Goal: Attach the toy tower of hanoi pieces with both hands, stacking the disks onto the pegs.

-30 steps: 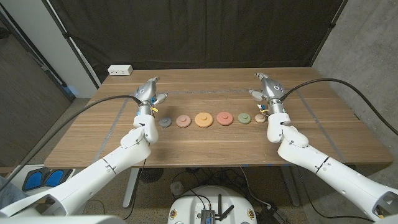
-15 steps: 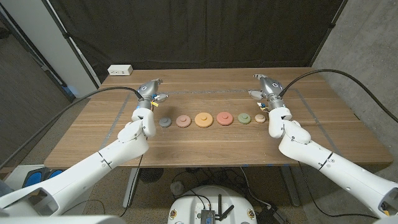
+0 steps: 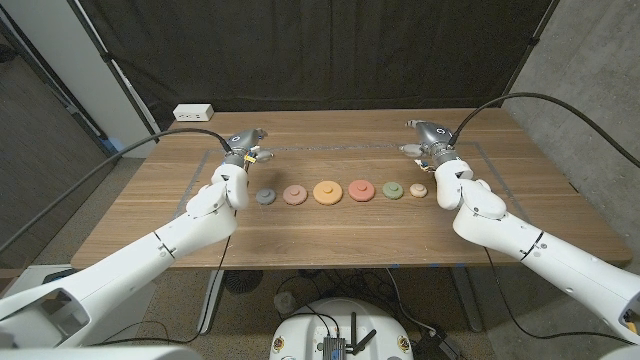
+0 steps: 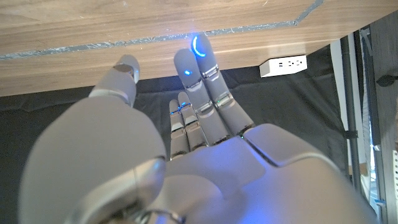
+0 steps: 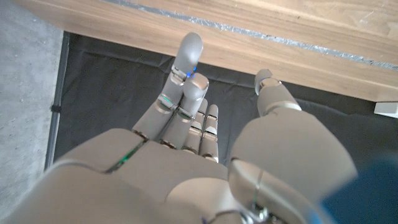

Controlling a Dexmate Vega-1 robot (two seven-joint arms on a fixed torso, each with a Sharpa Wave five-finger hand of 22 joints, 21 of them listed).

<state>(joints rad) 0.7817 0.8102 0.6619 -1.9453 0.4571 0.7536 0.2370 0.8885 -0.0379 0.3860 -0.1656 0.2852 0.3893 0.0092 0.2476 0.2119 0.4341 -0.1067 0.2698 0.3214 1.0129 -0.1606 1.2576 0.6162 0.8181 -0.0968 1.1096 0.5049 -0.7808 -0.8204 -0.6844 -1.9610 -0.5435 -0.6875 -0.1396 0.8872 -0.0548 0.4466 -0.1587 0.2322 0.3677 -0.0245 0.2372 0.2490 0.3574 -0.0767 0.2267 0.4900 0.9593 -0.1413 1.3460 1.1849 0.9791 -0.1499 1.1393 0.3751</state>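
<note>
Several round toy disks lie flat in a row across the table's middle: grey-blue (image 3: 265,196), pink (image 3: 294,194), orange (image 3: 327,191), red (image 3: 362,189), green (image 3: 393,189) and a small tan one (image 3: 418,189). My left hand (image 3: 243,146) hovers behind the row's left end, beyond the grey-blue disk, fingers apart and holding nothing. My right hand (image 3: 426,138) hovers behind the right end, beyond the tan disk, also holding nothing. In the wrist views the left hand (image 4: 186,130) and the right hand (image 5: 186,155) show stretched fingers with nothing between them.
A white power strip (image 3: 193,112) lies at the table's back left corner; it appears again (image 4: 283,64) in the left wrist view. Grey tape lines (image 3: 330,146) mark a rectangle on the wooden top. Black cables trail from both wrists. A dark curtain hangs behind the table.
Both hands have sunk a little toward the table, and the forearms have shifted with them. The disks have not moved.
</note>
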